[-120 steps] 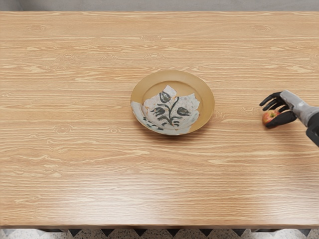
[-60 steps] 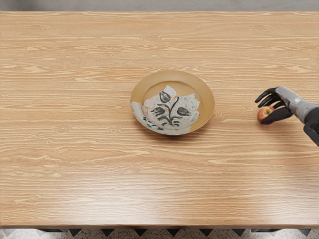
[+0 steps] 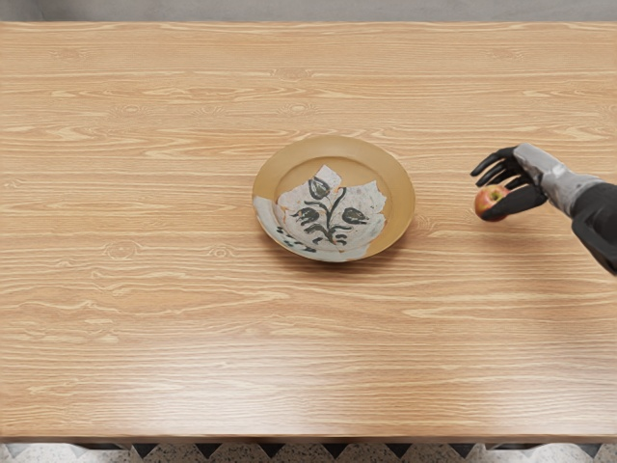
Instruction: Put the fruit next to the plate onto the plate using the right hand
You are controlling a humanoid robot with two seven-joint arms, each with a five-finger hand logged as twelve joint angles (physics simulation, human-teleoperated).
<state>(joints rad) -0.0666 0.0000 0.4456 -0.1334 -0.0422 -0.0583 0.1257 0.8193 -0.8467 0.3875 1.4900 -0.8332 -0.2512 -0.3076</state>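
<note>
Right hand: the right hand (image 3: 516,183) enters from the right edge, dark fingers (image 3: 492,164) curled over the top of the fruit and the thumb tucked beneath it; clamped on the fruit.
Left hand: not in view.
Fruit: a small, round, red-and-yellow fruit (image 3: 487,200), apple-like, held in the right hand to the right of the plate and well apart from its rim.
Fruit, height: whether it rests on the table (image 3: 145,318) or hangs just clear of it cannot be told from this one view.
Plate: a round plate (image 3: 280,169) with a golden rim and a pale centre bearing a dark floral pattern; it sits mid-table and holds nothing.
Handling, weight: judged light for its size, well within a one-hand carry.
Handling, surface: judged firm and smooth-skinned, so likely to roll or squirt out if pinched off-centre.
Handling, fragility: judged liable to bruise under a hard squeeze or a drop; moderate pressure suits it.
Hold point: best across the widest part, fingers on one side and thumb opposite, much as the hand sits now.
Step in hand: carrying the fruit leftward toward the plate, by judgement.
Remaining: the fruit is not yet on the plate; set it low over the centre so it does not roll off.
</note>
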